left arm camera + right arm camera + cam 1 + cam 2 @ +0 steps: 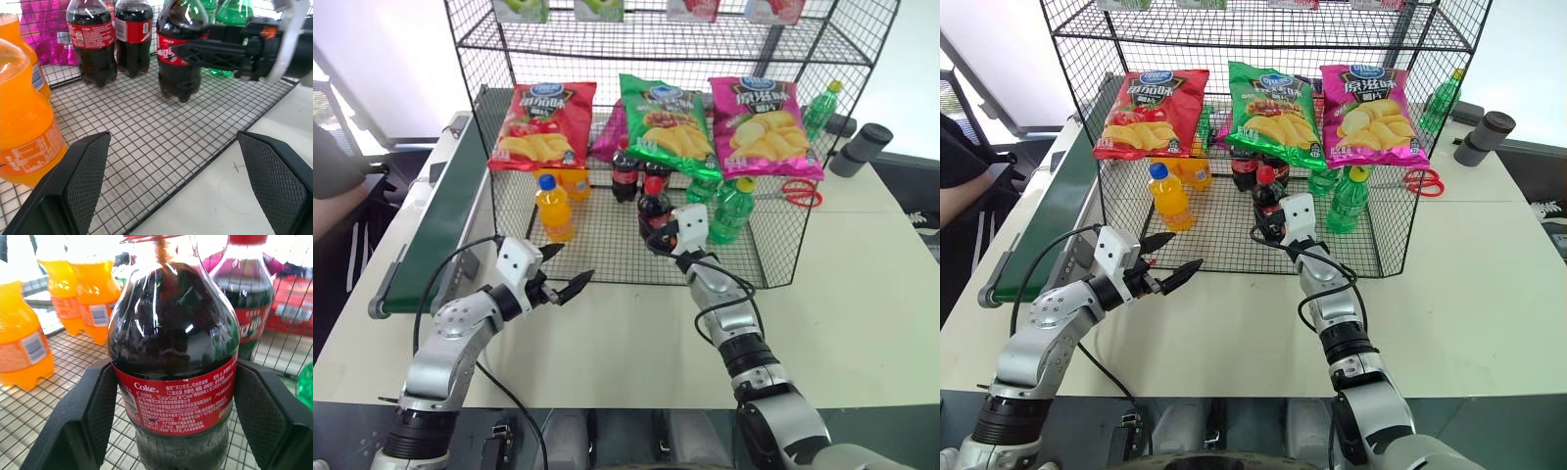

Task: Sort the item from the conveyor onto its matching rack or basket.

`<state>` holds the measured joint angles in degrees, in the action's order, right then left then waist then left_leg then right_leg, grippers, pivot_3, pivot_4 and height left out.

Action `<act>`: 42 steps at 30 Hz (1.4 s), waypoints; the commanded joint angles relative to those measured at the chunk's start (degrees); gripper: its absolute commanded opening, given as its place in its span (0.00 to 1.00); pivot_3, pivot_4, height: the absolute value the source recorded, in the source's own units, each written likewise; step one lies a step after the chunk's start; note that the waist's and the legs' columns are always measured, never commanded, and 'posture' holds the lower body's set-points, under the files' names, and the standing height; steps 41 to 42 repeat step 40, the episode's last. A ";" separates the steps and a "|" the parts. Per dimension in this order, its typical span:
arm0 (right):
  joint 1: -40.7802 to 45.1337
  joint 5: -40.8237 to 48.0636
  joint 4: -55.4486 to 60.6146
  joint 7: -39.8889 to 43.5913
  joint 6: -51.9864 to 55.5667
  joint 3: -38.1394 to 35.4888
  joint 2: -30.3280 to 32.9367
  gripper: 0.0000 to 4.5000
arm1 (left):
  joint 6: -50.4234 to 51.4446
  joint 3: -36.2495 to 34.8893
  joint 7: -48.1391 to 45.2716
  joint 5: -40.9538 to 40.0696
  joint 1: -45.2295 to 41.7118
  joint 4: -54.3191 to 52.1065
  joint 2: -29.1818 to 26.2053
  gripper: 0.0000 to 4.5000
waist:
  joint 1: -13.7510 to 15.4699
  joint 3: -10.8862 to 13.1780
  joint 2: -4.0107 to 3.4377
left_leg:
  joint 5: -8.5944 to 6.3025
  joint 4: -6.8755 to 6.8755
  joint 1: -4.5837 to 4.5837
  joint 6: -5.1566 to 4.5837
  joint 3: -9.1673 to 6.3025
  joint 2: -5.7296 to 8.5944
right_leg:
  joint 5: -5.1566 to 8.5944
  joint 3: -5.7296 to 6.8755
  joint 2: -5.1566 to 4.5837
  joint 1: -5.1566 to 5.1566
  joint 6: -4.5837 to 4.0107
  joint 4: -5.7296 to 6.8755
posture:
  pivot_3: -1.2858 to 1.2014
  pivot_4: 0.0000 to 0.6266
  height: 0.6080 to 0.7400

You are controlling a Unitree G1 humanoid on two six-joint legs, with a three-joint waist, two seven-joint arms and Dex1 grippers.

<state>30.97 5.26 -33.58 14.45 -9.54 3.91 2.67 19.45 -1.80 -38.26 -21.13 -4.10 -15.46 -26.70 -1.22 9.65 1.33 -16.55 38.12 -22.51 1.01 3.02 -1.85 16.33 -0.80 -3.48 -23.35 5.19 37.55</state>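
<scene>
On the black wire rack's grid floor (607, 245), beside two other cola bottles (625, 174), the cola bottle (653, 213) is pinched upright by the right gripper (668, 238), and should be released only once settled flat, while the left gripper (566, 279) is held spread, empty, nearby.

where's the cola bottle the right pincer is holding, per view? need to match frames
Left eye view: cola bottle just right of centre, on the rack's grid floor, behind the right pincer.
Right eye view: just right of centre, same spot on the grid.
Left wrist view: upper middle, black fingers across its label.
Right wrist view: centre, close up, between the pads.
Shared landmark: orange-drink bottle on the grid floor.
</scene>
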 commanded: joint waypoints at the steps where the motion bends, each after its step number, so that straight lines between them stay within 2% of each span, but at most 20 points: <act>1: 3.14 -0.23 -1.38 0.35 -4.31 -0.97 -0.91 0.66 | -0.17 -0.21 0.21 -0.39 -0.34 -2.02 0.08 0.98 | -0.02 0.00 0.00 | 0.00 0.00 0.00 0.00 0.00 0.00 | 0.00 0.00 0.00 0.00 0.00 0.00 | 0.52 0.24 1.00; 4: 3.74 0.24 -2.67 1.35 -4.94 -1.26 -1.18 0.66 | -0.27 0.08 0.19 -0.24 -0.44 -1.83 0.13 0.98 | -0.07 0.00 -0.01 | 0.00 0.00 0.01 0.01 -0.02 0.00 | 0.00 0.00 -0.01 0.00 0.00 0.02 | 0.52 0.24 1.00; 6: 3.83 0.45 -2.82 1.77 -5.12 -1.57 -1.24 0.89 | -0.37 0.23 0.16 -0.23 -0.50 -1.71 0.18 1.00 | -0.10 0.00 -0.01 | 0.00 0.00 0.01 0.01 -0.02 0.00 | 0.00 0.00 -0.01 0.00 0.00 0.03 | 0.52 0.24 1.00; 7: 3.82 0.61 -2.75 2.08 -5.16 -1.76 -1.25 0.98 | -0.41 0.32 0.15 -0.21 -0.61 -1.57 0.23 1.00 | -0.11 0.00 -0.01 | 0.00 0.00 0.01 0.01 -0.02 -0.01 | 0.00 0.00 -0.01 0.00 0.00 0.03 | 0.52 0.24 1.00; 8: 3.67 0.51 -2.49 2.31 -5.24 -1.82 -1.15 0.99 | -0.46 0.41 0.15 -0.17 -0.68 -1.48 0.28 1.00 | -0.12 0.00 -0.01 | 0.00 0.00 0.01 0.01 -0.02 -0.01 | 0.00 0.00 -0.02 0.00 0.00 0.03 | 0.52 0.24 1.00; 11: 1.72 0.38 0.87 4.02 -4.91 -1.55 0.08 0.99 | -0.60 0.75 0.09 -0.06 -1.00 -1.12 0.52 1.00 | -0.20 0.00 -0.02 | 0.00 0.00 0.03 0.01 -0.02 -0.01 | 0.00 0.00 -0.03 0.00 0.00 0.04 | 0.52 0.24 1.00; 15: -4.78 1.06 11.25 7.78 -1.99 -1.39 4.09 0.99 | -0.69 0.70 0.13 0.03 -1.23 -0.85 0.79 1.00 | 0.18 -0.01 -0.02 | 0.00 -0.02 0.02 0.01 -0.03 0.00 | 0.00 0.01 -0.06 0.00 0.00 0.04 | 0.52 0.24 1.00; 19: -15.12 2.63 25.73 14.50 4.36 -1.12 11.93 0.99 | 0.09 0.53 0.14 0.05 -1.15 -0.40 0.58 1.00 | 0.29 -0.01 -0.02 | -0.01 -0.02 0.01 0.00 -0.03 0.04 | 0.00 0.01 -0.12 0.06 0.00 -0.02 | 0.52 0.24 1.00; 24: -29.18 12.30 45.40 22.67 14.91 -7.40 23.70 0.99 | -0.92 -0.63 -0.75 0.17 -1.47 1.58 -0.30 1.00 | 0.41 -0.01 -0.06 | -0.02 -0.03 0.02 -0.01 -0.06 0.02 | 0.00 0.02 -0.10 0.09 -0.01 -0.06 | 0.52 0.24 1.00; 28: -37.75 19.11 54.97 26.72 21.70 -15.38 31.85 0.99 | -1.97 -2.30 -2.06 0.37 -1.40 3.78 -2.45 1.00 | 0.11 -0.02 -0.08 | -0.02 -0.03 0.16 -0.02 -0.06 -0.01 | 0.01 0.00 -0.04 0.19 -0.01 -0.04 | 0.52 0.24 1.00; 34: -42.78 24.23 58.65 27.45 26.77 -25.39 36.52 0.99 | -3.35 -4.35 -4.03 -0.03 -0.92 6.38 -5.16 1.00 | 0.51 -0.03 -0.08 | -0.01 -0.02 0.18 -0.02 -0.07 0.01 | 0.01 0.00 0.01 0.23 -0.02 -0.06 | 0.52 0.24 1.00; 42: -42.03 25.60 60.02 26.95 29.85 -26.11 37.08 0.99 | -4.05 -4.94 -6.14 -0.15 -0.61 7.11 -6.55 1.00 | 0.53 -0.03 -0.08 | -0.01 -0.02 0.16 -0.02 -0.07 0.02 | 0.01 0.01 0.02 0.23 -0.02 -0.09 | 0.52 0.24 1.00</act>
